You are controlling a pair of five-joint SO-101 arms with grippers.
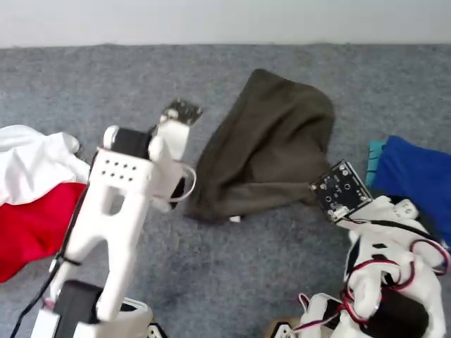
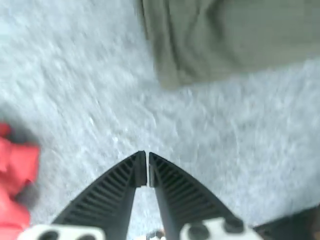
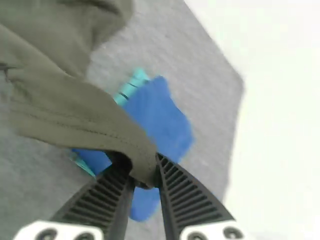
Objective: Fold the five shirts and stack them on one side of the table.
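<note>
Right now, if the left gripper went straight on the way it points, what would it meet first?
Likely the gray table cover just past the left gripper. The olive shirt lies farther along that line, but depth is unclear.

Five shirts: olive shirt [image 1: 271, 141], white shirt [image 1: 28, 162], red shirt [image 1: 32, 225], blue shirt [image 1: 416, 176], teal shirt [image 1: 374, 156]. Two arms: left arm [image 1: 113, 218], right arm [image 1: 380, 274].

The table [image 1: 246, 282] is covered in rough matt felt, and the olive shirt [image 1: 271, 137] is made of soft matt cloth. The left gripper [image 2: 147, 156] is moulded in ribbed black plastic
</note>
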